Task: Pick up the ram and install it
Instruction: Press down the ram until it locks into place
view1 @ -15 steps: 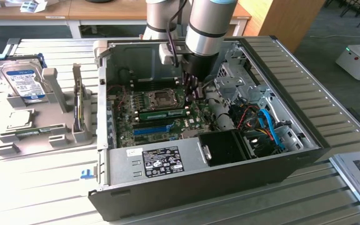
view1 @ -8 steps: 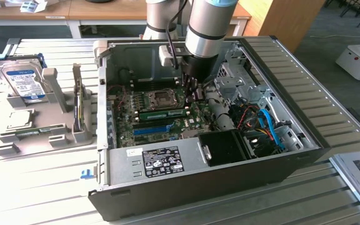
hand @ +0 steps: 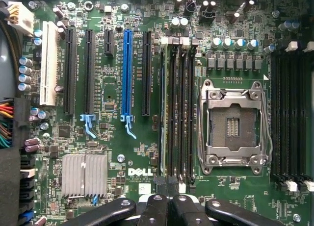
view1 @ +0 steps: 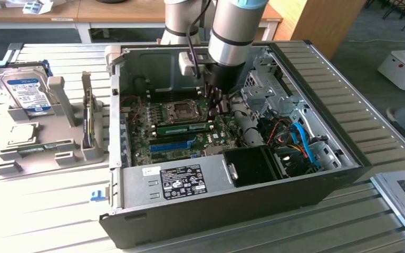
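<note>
On the slatted table [view1: 48, 211] I see an open computer case [view1: 223, 216] lying on its side. The arm [view1: 232, 31] reaches down into it and covers part of its far wall. The case contains a power supply [view1: 181, 182] at the near wall, a bundle of cables [view1: 301, 142] toward the exterior view's right, and the motherboard [hand: 110, 88] on its floor.

To the exterior view's left, apart from the case, a grey holder [view1: 83, 153] carries an upright hard drive [view1: 27, 92] and a second green stick [view1: 37, 148] lying flat.

On the motherboard, the CPU socket [hand: 231, 124] sits beside a bank of memory slots [hand: 176, 113]. The ram [view1: 183, 127] stands on edge in one of those slots, just beside the socket. In the wrist view the slots are dark, and I cannot tell which one carries it.

The claw [hand: 169, 199] is fully closed, fingertips together, at one end of that bank. It grips nothing that I can make out. The arm's lower end blocks my exterior sight of the tips, so I cannot tell whether they touch the ram.
</note>
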Robot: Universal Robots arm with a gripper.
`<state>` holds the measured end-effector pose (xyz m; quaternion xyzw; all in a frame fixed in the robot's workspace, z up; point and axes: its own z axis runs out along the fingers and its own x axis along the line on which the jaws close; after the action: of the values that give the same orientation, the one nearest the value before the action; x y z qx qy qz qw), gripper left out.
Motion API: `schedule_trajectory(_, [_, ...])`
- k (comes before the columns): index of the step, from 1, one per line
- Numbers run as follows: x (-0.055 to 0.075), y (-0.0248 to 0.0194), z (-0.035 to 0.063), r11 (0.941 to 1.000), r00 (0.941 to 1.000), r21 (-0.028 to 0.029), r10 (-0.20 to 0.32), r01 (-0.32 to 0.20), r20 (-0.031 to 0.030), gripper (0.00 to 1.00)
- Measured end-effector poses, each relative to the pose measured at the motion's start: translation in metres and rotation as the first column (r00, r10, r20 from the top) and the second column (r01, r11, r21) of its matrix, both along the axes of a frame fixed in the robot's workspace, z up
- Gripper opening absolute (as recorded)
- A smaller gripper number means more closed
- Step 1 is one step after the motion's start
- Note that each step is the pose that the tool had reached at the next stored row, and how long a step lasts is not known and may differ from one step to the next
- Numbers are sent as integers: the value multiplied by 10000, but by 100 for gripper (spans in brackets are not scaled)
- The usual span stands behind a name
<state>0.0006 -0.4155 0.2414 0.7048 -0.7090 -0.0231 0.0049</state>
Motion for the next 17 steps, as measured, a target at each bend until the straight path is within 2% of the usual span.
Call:
schedule_trajectory(8, [0,0,-52,10000,10000,0,-1,1,0,10])
schedule_trajectory(17, [20,0,-55,10000,10000,-1,1,-1,0,10])
